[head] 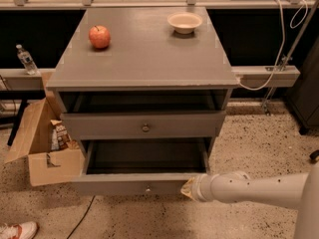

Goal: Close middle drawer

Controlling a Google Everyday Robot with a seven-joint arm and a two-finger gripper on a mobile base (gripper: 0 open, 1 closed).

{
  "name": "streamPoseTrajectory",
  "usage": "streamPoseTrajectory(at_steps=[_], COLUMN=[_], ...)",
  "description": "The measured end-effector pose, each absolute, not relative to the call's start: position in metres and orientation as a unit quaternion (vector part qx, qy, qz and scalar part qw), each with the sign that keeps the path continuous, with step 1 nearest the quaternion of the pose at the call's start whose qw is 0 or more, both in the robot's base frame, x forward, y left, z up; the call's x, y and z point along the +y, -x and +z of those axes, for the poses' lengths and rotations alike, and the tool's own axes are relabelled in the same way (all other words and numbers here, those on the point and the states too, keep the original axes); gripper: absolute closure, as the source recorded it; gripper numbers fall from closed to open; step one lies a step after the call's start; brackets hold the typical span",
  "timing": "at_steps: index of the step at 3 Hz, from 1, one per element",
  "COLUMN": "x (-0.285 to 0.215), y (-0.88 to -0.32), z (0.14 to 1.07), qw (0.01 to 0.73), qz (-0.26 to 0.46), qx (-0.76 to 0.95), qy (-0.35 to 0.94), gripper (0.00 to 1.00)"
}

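The middle drawer (124,184) is pulled far out of the grey cabinet (144,63). It is wide and shallow, its inside looks empty, and a small brass knob (147,188) sits on its flat front. My gripper (188,188), on the end of a white arm (249,188) coming in from the right, is against the right end of that drawer front. The taller-fronted top drawer (142,126), with a darker knob, stands slightly open above it. The lowest drawer is hidden.
A red apple (99,36) and a white bowl (185,22) stand on the cabinet top. An open cardboard box (45,143) sits on the floor at the left, a water bottle (25,59) on a ledge behind it. A shoe (15,230) is at the bottom left. A cable (279,59) hangs at the right.
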State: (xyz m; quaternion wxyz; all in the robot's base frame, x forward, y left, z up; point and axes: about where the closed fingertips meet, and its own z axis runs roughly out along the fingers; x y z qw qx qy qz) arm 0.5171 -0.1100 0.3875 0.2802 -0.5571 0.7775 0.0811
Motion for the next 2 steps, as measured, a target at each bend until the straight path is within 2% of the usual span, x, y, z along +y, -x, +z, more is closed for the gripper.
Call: streamPoseTrajectory(at_steps=[2], x=[-0.101], y=[-0.555], z=[0.391], qw=[0.344], qz=[0.06], qx=[0.729], qy=[0.589], gripper=[1.0])
